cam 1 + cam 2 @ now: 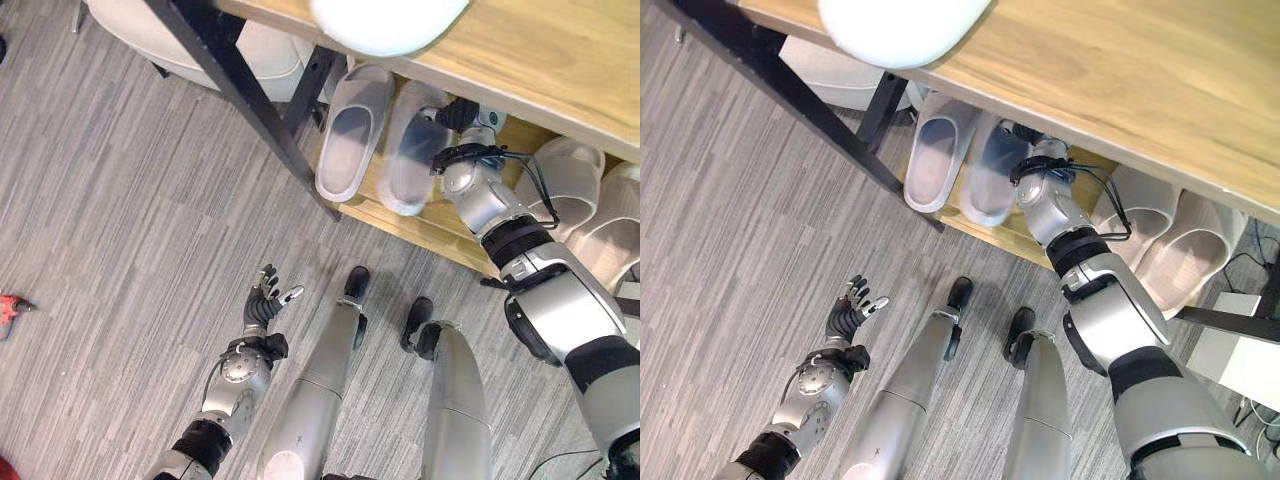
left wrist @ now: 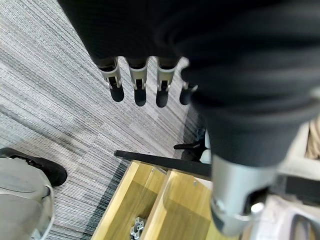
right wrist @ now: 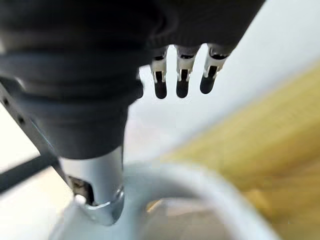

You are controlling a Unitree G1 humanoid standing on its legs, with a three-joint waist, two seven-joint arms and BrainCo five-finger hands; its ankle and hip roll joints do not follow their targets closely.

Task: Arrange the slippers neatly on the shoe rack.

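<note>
My left hand hangs slack over the floor, fingers loose, holding nothing. My right hand reaches under the shelf at the second pale slipper, nudging it beside its mate on the shoe rack; fingers extended, not gripping.

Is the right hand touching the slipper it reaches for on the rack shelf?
Cannot tell. In the left eye view the right hand overlaps the slipper, hiding any contact; its wrist view shows straight fingers above it.
</note>
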